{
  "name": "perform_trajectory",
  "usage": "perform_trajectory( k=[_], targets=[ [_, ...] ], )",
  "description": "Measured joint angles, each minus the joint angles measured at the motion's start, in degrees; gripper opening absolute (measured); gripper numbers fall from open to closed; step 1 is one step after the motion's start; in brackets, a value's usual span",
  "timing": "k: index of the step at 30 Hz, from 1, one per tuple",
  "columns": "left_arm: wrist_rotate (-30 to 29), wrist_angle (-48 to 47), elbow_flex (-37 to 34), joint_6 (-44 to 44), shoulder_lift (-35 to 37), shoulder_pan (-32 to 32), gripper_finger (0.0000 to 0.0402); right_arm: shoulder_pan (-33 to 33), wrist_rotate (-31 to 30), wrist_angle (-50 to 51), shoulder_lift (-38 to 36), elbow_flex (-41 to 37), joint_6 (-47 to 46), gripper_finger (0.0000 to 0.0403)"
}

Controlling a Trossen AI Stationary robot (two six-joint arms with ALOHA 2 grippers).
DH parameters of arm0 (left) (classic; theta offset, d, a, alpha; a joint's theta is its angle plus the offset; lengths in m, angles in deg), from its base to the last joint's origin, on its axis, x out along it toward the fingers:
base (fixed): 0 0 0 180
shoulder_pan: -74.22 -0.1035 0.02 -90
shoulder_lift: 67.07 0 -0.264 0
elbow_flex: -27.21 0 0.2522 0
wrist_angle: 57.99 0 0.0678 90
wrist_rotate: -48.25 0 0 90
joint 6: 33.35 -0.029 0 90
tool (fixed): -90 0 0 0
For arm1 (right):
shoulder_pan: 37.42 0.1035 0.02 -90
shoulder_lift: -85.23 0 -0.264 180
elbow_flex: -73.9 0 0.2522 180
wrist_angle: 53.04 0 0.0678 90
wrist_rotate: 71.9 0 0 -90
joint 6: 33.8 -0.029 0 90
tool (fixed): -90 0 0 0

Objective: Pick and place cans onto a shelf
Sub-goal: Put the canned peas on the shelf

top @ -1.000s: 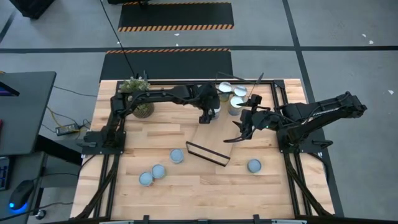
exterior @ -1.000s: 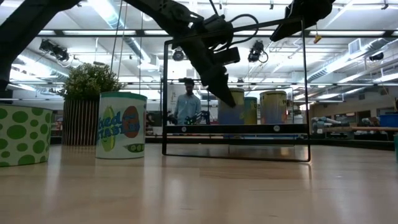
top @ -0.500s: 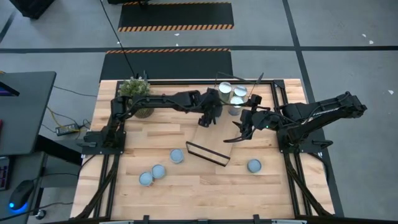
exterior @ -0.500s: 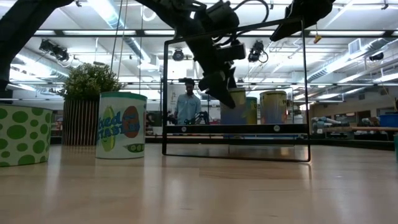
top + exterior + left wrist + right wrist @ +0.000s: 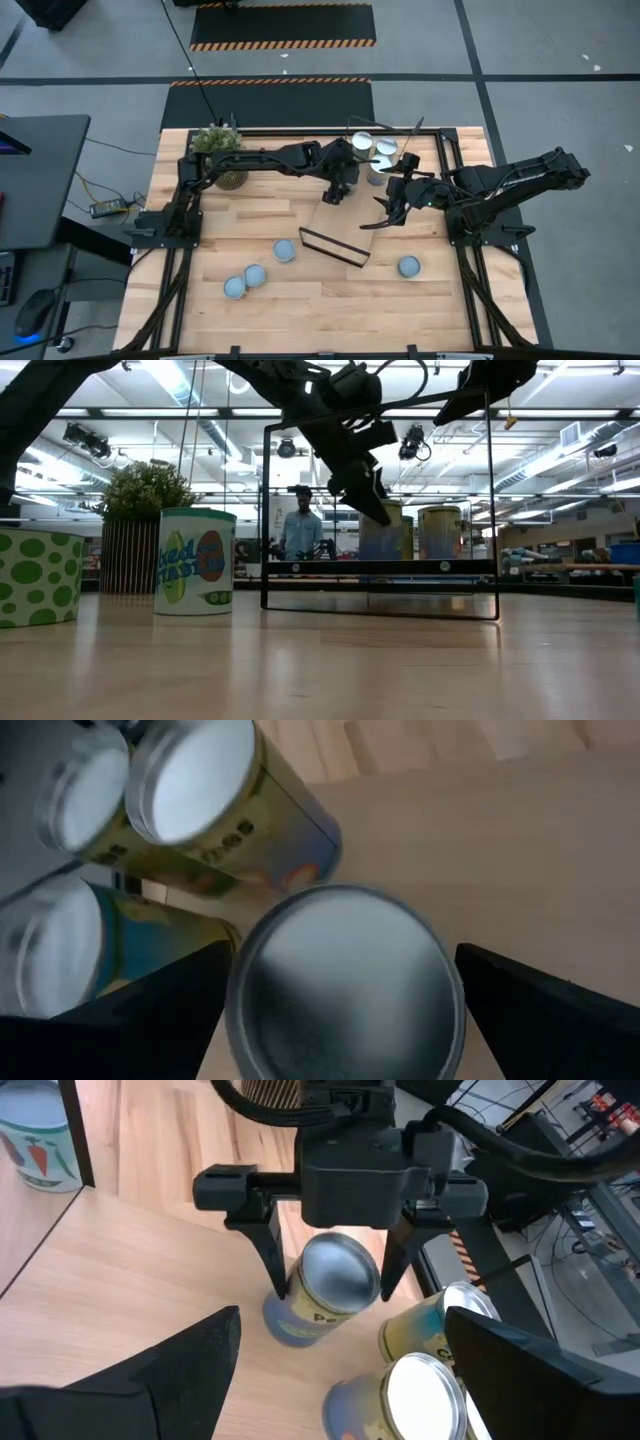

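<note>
Shelf board lies under both grippers. Left gripper over its far end, fingers spread, a can between them standing on the board, three cans just beyond. Right gripper hovers beside, fingers spread, empty.

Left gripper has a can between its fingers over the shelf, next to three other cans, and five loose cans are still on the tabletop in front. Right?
Not quite. The high view shows four loose cans on the tabletop, not five. The rest holds: the left gripper has a can between its fingers over the shelf, beside three others.
</note>
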Motion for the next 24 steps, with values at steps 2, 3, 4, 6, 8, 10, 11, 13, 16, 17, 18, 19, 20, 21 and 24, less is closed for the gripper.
perform_trajectory(
  k=[2, 3, 4, 6, 8, 10, 11, 13, 16, 17, 18, 19, 20, 21, 24],
  targets=[
    [0.3, 0.8, 0.0, 0.1, 0.3, 0.0, 0.0389, 0.0, 0.0, -0.2, 0.0, 0.0, 0.0, 0.0358],
    [0.8, 1.6, 0.0, 0.1, 0.4, 0.0, 0.0389, 0.0, 0.0, -0.2, 0.0, 0.0, 0.0, 0.0358],
    [1.0, 1.8, 0.0, 0.1, 0.5, 0.0, 0.0389, 0.0, 0.0, -0.2, 0.0, 0.0, 0.0, 0.0358],
    [1.3, 1.9, 0.0, 0.1, 0.5, 0.0, 0.0389, 0.0, 0.1, -0.2, 0.0, 0.0, -0.1, 0.0358],
    [1.3, 2.5, 0.0, 0.0, 0.5, 0.2, 0.0389, 0.0, 0.3, -0.3, 0.0, 0.0, -0.1, 0.0358],
    [1.2, 2.1, 0.0, 0.0, 1.1, 0.4, 0.0389, 0.0, 0.4, -0.5, 0.0, 0.0, 0.1, 0.0358],
    [1.0, 2.1, 0.0, -0.1, 1.5, 0.7, 0.0389, 0.0, 0.4, -0.5, 0.0, 0.0, 0.2, 0.0358],
    [-0.5, 0.5, 0.0, -1.3, 2.5, 1.3, 0.0389, 0.0, 0.4, -0.5, 0.0, 0.0, 0.2, 0.0358],
    [-5.7, -0.4, 0.0, -3.5, 3.2, 2.3, 0.0389, 0.0, 0.4, -0.6, 0.0, 0.0, 0.2, 0.0358],
    [-7.2, -0.4, 0.0, -4.4, 3.2, 2.6, 0.0389, 0.0, 0.4, -0.9, 0.0, 0.0, 0.2, 0.0358],
    [-8.6, -0.8, 0.0, -5.4, 3.2, 2.9, 0.0389, 0.0, 0.4, -1.2, 0.0, 0.0, 0.1, 0.0358],
    [-9.7, -1.3, 0.0, -6.5, 3.2, 3.1, 0.0389, 0.0, 0.4, -1.2, 0.0, 0.0, 0.1, 0.0358],
    [-10.8, -1.4, 0.0, -7.7, 3.2, 3.3, 0.0389, 0.0, 0.4, -1.4, 0.0, 0.0, 0.1, 0.0358],
    [-11.9, -1.4, 0.0, -8.8, 3.0, 3.5, 0.0389, 0.0, 0.4, -1.5, 0.0, 0.0, -0.1, 0.0358],
    [-14.9, -0.7, -0.1, -10.8, 2.0, 3.6, 0.0389, 0.0, 0.4, -1.5, 0.0, 0.0, -0.3, 0.0358]
  ],
)
